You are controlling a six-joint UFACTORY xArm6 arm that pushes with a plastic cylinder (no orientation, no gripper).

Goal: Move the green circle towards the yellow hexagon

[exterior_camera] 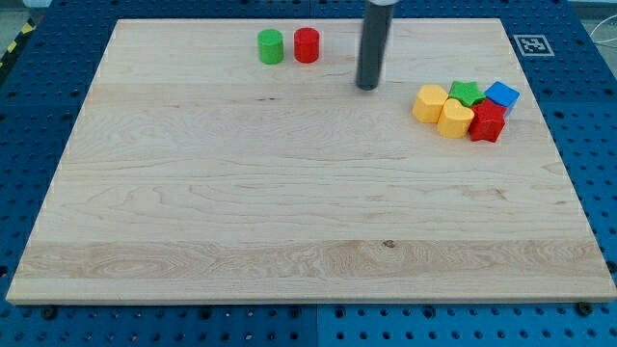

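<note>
Tip (367, 86) of my rod, which has no jaws, stands in the upper middle of the frame, right of the red cylinder (307, 45) and green circle (271, 46). The yellow hexagon (430, 102) lies far right, beside the yellow heart (456, 119).

We see a pale wooden tabletop (289, 212) with visible grain and a small dark knot, lit evenly. Around it runs a blue base (39, 106) dotted with rows of holes, and a black-and-white square marker (531, 44) sits at the tabletop's upper right corner.
</note>
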